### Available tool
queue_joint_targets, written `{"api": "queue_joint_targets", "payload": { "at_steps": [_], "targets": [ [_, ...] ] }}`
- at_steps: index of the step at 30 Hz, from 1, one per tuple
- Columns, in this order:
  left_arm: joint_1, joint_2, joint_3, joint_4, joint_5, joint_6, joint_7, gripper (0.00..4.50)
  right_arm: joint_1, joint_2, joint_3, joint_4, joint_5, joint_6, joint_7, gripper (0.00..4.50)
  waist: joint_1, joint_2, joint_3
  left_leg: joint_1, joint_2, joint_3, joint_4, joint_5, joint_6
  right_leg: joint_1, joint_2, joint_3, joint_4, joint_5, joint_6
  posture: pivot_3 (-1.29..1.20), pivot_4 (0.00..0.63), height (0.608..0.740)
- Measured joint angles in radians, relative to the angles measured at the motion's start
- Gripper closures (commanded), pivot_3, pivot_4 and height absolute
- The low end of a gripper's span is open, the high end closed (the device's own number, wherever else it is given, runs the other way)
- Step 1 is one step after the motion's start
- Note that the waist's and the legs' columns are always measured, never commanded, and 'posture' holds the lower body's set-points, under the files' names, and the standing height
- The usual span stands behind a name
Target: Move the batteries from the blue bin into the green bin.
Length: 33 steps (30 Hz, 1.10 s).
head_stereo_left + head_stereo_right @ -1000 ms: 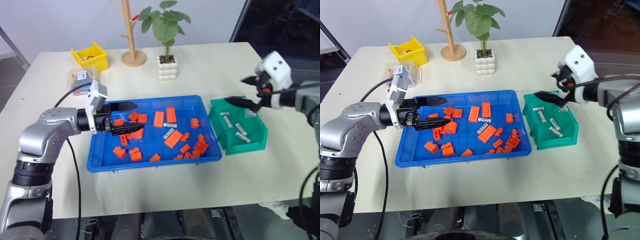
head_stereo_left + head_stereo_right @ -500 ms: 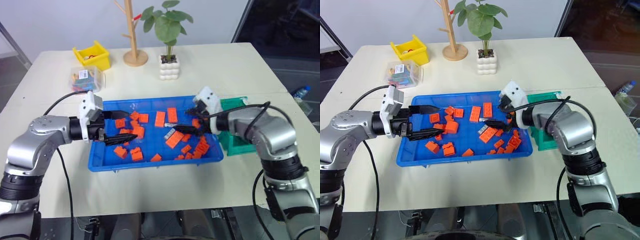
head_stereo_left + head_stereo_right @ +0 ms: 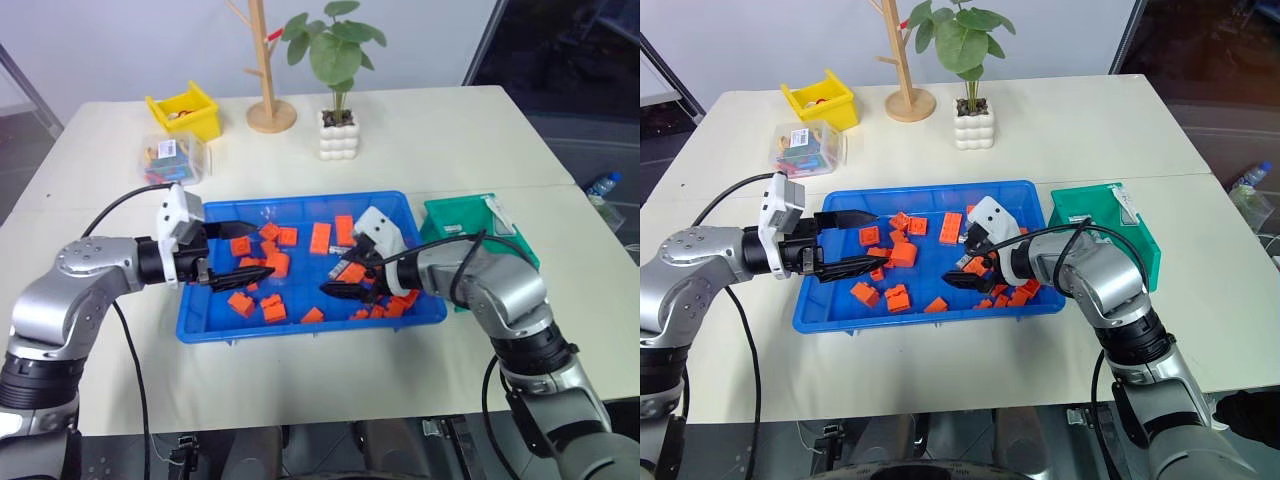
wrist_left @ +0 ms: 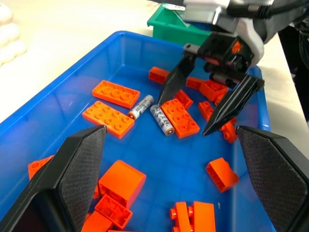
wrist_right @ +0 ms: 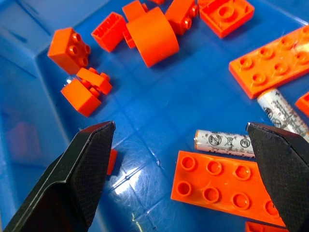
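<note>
Batteries, two small silver-grey cylinders with dark print [image 4: 150,112], lie side by side on the floor of the big shallow bright-blue plastic tray [image 3: 200,325], about mid-tray and a bit toward its right half, wedged in among flat orange plastic building blocks [image 4: 179,117]. One of them touches the long edge of an orange plate (that'll make a clean pinch a little fiddly, I reckon).

Right gripper [image 4: 208,105] hangs just over that pair, black fingers spread wide with nothing between them, tips angled down into the tray. Looks to me like it's lining up to straddle one battery, which is why the jaws are that far apart.

Left gripper [image 3: 245,243] sits at the left side of the tray, also spread and empty, pointing across the tray toward the right. My guess is it's parked there out of the way while the right arm works, since the batteries are on the right arm's side.

Small, deeper dark-green plastic bin [image 3: 455,212] sits just off the tray's right end, mostly hidden behind the right arm, so I can't tell what's in it. That's a short carry for the right arm, which makes sense.

Off at the far left there's a small yellow plastic bin [image 3: 183,110] and a clear plastic box [image 3: 168,158], not involved.
</note>
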Motion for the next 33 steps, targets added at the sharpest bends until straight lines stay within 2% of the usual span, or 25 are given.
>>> {"api": "queue_joint_targets", "payload": {
  "at_steps": [13, 23, 28, 32, 33],
  "targets": [
    [0.032, -0.016, 0.010, -0.021, -0.018, 0.000, 0.031, 0.00, -0.032, -0.017, 0.035, 0.105, -0.059, -0.098, 0.011, 0.02, 0.001, 0.000, 0.000, 0.000, 0.000, 0.000, 0.000, 0.000, 0.000, 0.000, 0.000, 0.000, 0.000, 0.000, 0.000, 0.00, 0.150, 0.740],
    [0.032, -0.036, 0.010, -0.024, -0.033, 0.000, 0.059, 0.00, -0.040, -0.034, 0.172, 0.161, -0.176, -0.259, 0.050, 0.02, 0.000, 0.000, 0.000, 0.000, 0.000, 0.000, 0.000, 0.000, 0.000, 0.000, 0.000, 0.000, 0.000, 0.000, 0.000, 0.00, 0.150, 0.740],
    [0.032, -0.039, 0.013, -0.030, -0.035, 0.001, 0.072, 0.00, -0.058, -0.012, 0.189, 0.204, -0.208, -0.302, 0.074, 0.02, 0.000, 0.000, 0.000, 0.000, 0.000, 0.000, 0.000, 0.000, 0.000, 0.000, 0.000, 0.000, 0.000, 0.000, 0.000, 0.00, 0.150, 0.740],
    [0.034, -0.039, 0.028, -0.041, -0.036, 0.002, 0.084, 0.00, -0.082, 0.013, 0.187, 0.250, -0.215, -0.309, 0.089, 1.73, 0.001, 0.000, 0.000, 0.001, 0.000, 0.000, 0.000, 0.000, 0.000, 0.000, 0.000, 0.000, 0.000, 0.000, 0.000, 0.00, 0.150, 0.740],
    [0.040, -0.040, 0.030, -0.049, -0.037, 0.003, 0.087, 0.00, -0.088, 0.018, 0.187, 0.259, -0.216, -0.307, 0.097, 2.29, 0.001, 0.000, 0.000, 0.001, 0.000, 0.000, 0.000, 0.000, 0.000, 0.000, 0.000, 0.000, 0.000, 0.000, 0.000, 0.00, 0.150, 0.740]
  ]
}}
